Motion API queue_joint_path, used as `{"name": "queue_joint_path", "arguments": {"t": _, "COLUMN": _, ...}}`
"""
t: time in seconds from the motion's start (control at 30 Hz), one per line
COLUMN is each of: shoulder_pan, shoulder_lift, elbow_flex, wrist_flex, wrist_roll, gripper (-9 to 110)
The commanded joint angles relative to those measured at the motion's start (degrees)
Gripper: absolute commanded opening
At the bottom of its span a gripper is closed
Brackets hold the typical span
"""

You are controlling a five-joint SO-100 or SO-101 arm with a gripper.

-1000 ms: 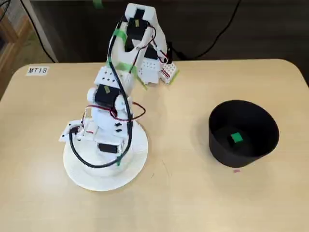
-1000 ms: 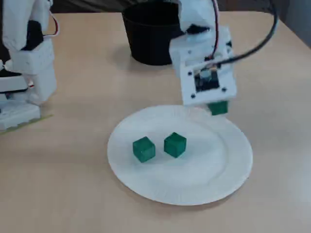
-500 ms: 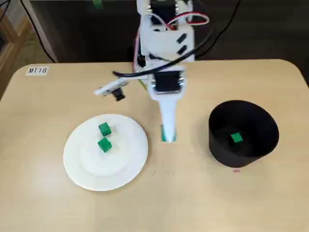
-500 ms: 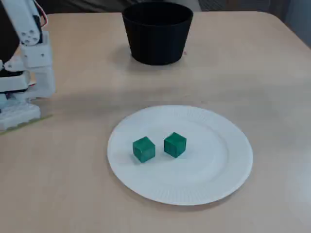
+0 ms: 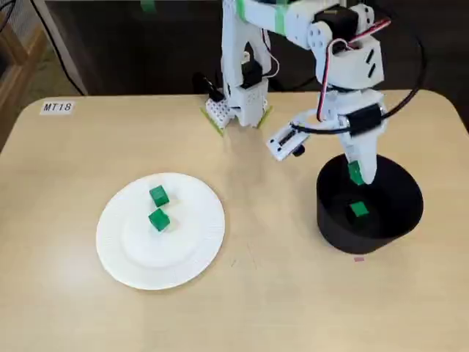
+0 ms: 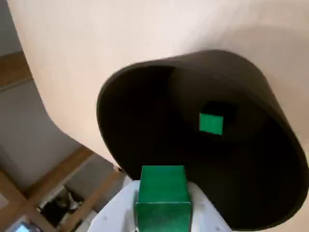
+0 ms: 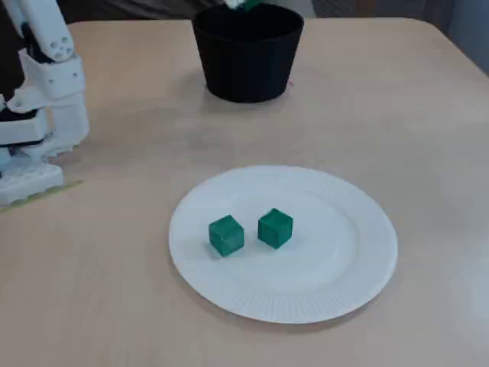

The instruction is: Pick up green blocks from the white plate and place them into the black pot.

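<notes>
Green block is clamped in my gripper, hanging over the black pot close to its far rim. If I let go this near the edge, I reckon it could clip the rim and bounce onto the table. Another block lies inside; two blocks sit on the white plate, well to the left.

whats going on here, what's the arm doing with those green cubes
The gripper holds a green block right above the black pot, ready to drop it. Another block already lies on the pot's bottom. On the white plate sit two more blocks, side by side, not yet picked up.
</notes>
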Motion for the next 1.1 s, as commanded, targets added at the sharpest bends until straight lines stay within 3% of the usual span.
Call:
{"name": "queue_joint_path", "arguments": {"t": 0.0, "shoulder_pan": -0.6, "shoulder_lift": 0.8, "elbow_flex": 1.3, "wrist_flex": -4.2, "wrist_roll": 0.5, "gripper": -3}}
{"name": "queue_joint_path", "arguments": {"t": 0.13, "shoulder_pan": -0.6, "shoulder_lift": -0.8, "elbow_flex": 1.4, "wrist_flex": -5.7, "wrist_roll": -0.8, "gripper": -2}}
{"name": "queue_joint_path", "arguments": {"t": 0.23, "shoulder_pan": -0.7, "shoulder_lift": -0.4, "elbow_flex": 1.4, "wrist_flex": -4.7, "wrist_roll": -4.3, "gripper": 28}}
{"name": "queue_joint_path", "arguments": {"t": 0.37, "shoulder_pan": -0.4, "shoulder_lift": -0.2, "elbow_flex": 1.4, "wrist_flex": -4.3, "wrist_roll": -4.9, "gripper": 31}}
{"name": "queue_joint_path", "arguments": {"t": 0.53, "shoulder_pan": 0.5, "shoulder_lift": 0.5, "elbow_flex": 1.4, "wrist_flex": -4.7, "wrist_roll": -5.4, "gripper": 28}}
{"name": "queue_joint_path", "arguments": {"t": 0.57, "shoulder_pan": 1.1, "shoulder_lift": 0.9, "elbow_flex": 1.4, "wrist_flex": -4.8, "wrist_roll": -5.6, "gripper": 22}}
{"name": "queue_joint_path", "arguments": {"t": 0.63, "shoulder_pan": 3.3, "shoulder_lift": 2.6, "elbow_flex": 1.1, "wrist_flex": -4.1, "wrist_roll": -5.7, "gripper": -2}}
{"name": "queue_joint_path", "arguments": {"t": 0.87, "shoulder_pan": 26.2, "shoulder_lift": 15.3, "elbow_flex": 0.8, "wrist_flex": 1.5, "wrist_roll": -14.3, "gripper": -2}}
{"name": "queue_joint_path", "arguments": {"t": 1.07, "shoulder_pan": 50.8, "shoulder_lift": 7.2, "elbow_flex": 0.7, "wrist_flex": 8.3, "wrist_roll": -22.9, "gripper": -2}}
